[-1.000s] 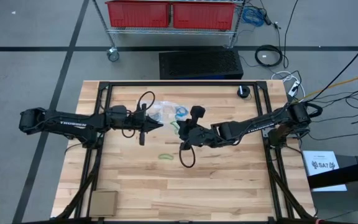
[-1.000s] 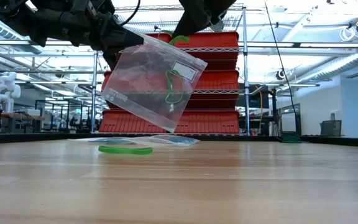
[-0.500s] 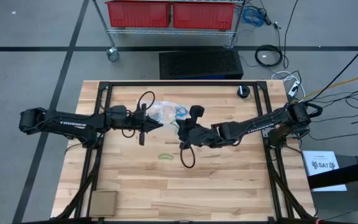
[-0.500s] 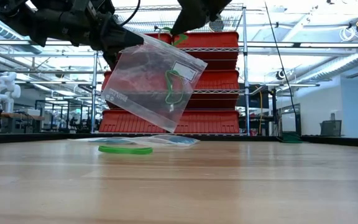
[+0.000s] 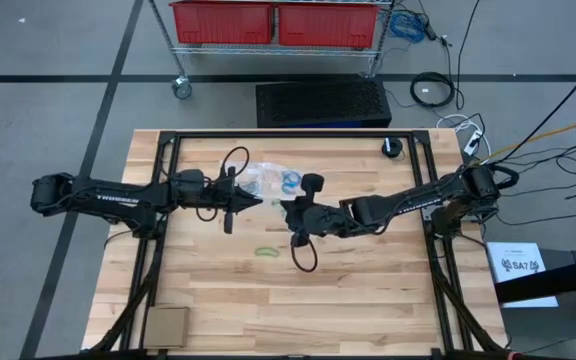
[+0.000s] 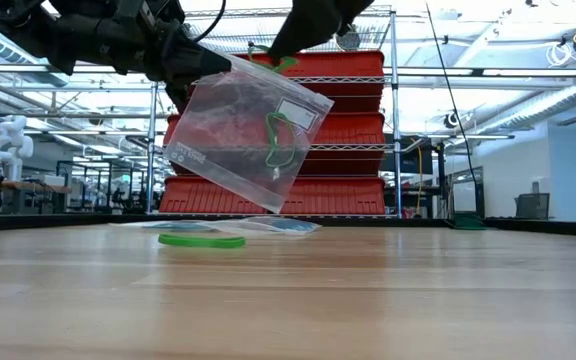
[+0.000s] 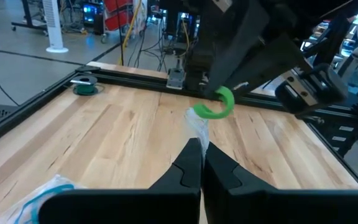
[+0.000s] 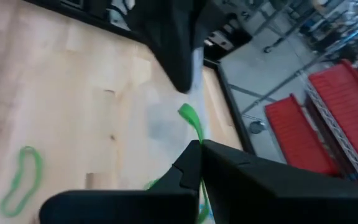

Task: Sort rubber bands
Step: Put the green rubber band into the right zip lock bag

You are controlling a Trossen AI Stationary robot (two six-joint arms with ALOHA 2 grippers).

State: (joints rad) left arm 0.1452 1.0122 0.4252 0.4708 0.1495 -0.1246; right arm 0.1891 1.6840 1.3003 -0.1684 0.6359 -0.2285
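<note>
Wooden table under both arms; left gripper clenched on a clear bag held aloft at centre; right gripper clamped on a green band at the bag's mouth; bagging step, I judge; next, push in and release; another green band lies at 6 o'clock.

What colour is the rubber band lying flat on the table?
Green. The rubber band shows best in the low view, flat on the wooden table.

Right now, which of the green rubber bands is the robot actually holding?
The thin green rubber band pinched in the right arm's fingers at the mouth of the lifted clear plastic bag. Another green band lies loose on the wooden table; a third hangs inside the bag.
</note>
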